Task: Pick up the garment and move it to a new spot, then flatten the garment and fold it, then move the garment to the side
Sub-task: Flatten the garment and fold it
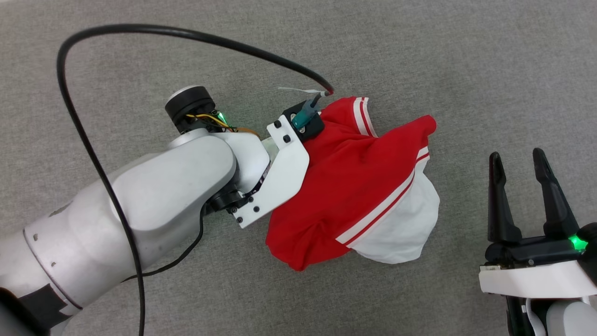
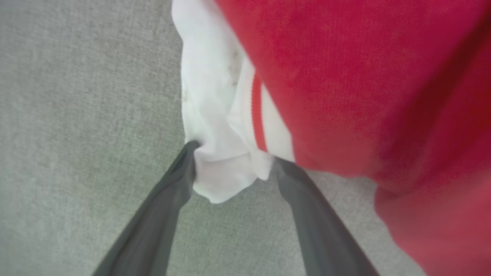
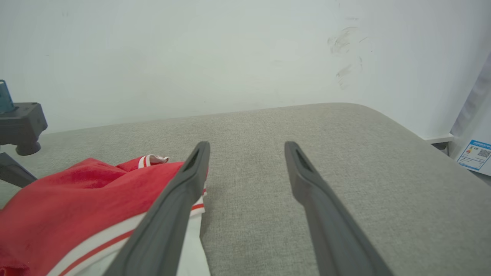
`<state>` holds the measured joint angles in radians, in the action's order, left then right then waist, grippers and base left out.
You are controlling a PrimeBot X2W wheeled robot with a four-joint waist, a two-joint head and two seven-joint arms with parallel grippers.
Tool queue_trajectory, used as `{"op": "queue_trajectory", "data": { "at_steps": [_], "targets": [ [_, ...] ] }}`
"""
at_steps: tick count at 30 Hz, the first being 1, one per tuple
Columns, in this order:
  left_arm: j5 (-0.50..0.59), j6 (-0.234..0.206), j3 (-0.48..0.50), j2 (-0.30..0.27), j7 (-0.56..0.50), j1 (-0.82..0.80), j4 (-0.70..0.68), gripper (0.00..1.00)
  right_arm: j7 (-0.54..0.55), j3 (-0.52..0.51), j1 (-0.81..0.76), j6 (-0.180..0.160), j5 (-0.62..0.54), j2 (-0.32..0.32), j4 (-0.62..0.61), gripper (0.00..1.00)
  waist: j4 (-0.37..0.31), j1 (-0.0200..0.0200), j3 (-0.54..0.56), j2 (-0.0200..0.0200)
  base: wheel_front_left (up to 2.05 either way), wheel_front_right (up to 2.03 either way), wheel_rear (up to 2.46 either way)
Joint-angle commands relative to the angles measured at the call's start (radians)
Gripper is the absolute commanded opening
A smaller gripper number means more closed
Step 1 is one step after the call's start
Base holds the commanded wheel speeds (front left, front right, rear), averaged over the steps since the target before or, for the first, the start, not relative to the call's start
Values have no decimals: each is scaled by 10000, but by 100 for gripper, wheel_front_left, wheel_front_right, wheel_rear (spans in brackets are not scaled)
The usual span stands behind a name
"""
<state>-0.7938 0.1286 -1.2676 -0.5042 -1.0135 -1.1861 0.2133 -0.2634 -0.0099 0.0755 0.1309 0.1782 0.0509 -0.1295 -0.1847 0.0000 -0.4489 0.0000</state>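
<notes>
Garment (image 1: 354,186): lying crumpled, centre of grey surface (image 1: 419,46); pickup pending, flattening, folding, side move remaining.
Left gripper (image 2: 234,153): jaws spread, straddling garment's white edge.
Right gripper (image 1: 517,156): released, waiting at garment's 3 o'clock.

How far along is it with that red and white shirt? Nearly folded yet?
Barely begun. Nothing looks done: the shirt lies crumpled in a heap on the grey surface. In hand: the left hand is down at it, open around a bit of white sleeve, not clamped. The right hand sits open, off to the side. Left to do: lifting, moving, flattening, folding, setting aside.
</notes>
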Motion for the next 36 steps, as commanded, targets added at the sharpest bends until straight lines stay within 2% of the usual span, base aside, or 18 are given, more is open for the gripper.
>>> {"op": "queue_trajectory", "data": {
  "at_steps": [1, 6, 12, 17, 26, 31, 36],
  "targets": [
    [7, 5, -233, -24, 79, 501, 78, 0, -20, -30, 132, -3, 22, -13, 19, 100, 37, 0, -1, 0, 0, 0, 0],
    [101, -11, -151, 23, 698, 95, 67, 0, -20, -59, 80, -3, -63, -13, 96, 100, 246, 0, 233, 0, 0, 0, 0],
    [-98, -10, -130, 72, 1505, 49, -43, 0, -20, -111, -244, -3, -199, -13, 221, 100, 747, 0, 1009, 0, 0, 0, 0],
    [-593, -10, -131, -588, 2245, 249, -95, 0, -20, -75, -455, -3, -273, -11, 248, 100, 1173, 0, 1551, 0, 0, 0, 0],
    [-1083, -10, -129, -2463, 2849, 1218, 566, 0, -20, -119, -685, -3, -380, -11, 264, 100, 1629, 0, 1771, 0, 0, 0, 0],
    [-1402, -9, -128, -2979, 3216, 2004, 1027, 0, -20, -90, -716, -3, -383, -11, 304, 100, 1695, 0, 1801, 0, 0, 0, 0],
    [-1584, -9, -133, -2971, 3495, 2579, 1466, 0, -20, -50, -748, -3, -392, -11, 384, 100, 1697, 0, 1893, 0, 0, 0, 0]
  ]
}}
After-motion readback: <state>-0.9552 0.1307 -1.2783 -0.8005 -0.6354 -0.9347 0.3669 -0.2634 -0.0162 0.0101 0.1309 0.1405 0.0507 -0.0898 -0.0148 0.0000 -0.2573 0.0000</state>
